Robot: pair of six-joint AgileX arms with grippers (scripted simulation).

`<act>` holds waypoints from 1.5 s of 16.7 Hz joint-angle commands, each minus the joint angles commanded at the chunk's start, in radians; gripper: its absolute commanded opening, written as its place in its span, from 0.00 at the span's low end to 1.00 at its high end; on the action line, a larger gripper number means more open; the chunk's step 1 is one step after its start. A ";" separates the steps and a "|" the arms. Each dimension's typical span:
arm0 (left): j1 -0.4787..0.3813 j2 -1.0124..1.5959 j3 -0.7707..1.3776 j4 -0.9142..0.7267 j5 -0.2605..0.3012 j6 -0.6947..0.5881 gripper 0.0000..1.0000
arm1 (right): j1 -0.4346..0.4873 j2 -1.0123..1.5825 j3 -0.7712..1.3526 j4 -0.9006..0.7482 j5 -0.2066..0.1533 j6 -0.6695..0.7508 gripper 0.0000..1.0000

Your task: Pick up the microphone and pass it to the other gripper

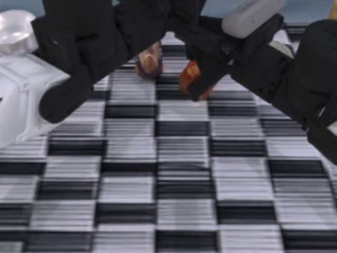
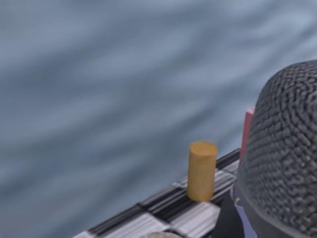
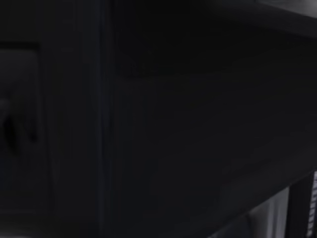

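Checkered black-and-white surface lies below our two arms, which meet high over its far side. We see the microphone right against our left hand's camera; neither hand's grip shows. Light, rigid; take the slim handle.

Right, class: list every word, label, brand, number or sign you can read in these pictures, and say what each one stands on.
None can be read in any view.
The microphone shows only bare grey mesh.
The yellow cylinder is plain.
The checkered table carries only black and white squares.
The right wrist view is dark.
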 joint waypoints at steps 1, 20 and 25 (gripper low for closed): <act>0.000 0.000 0.000 0.000 0.000 0.000 0.00 | 0.000 0.000 0.000 0.000 0.000 0.000 0.23; 0.000 -0.004 0.006 -0.001 -0.005 0.004 0.00 | -0.003 0.005 -0.005 0.000 0.002 -0.002 1.00; 0.065 -0.046 -0.030 -0.009 0.051 0.007 0.00 | -0.021 -0.112 -0.102 -0.022 -0.017 -0.001 1.00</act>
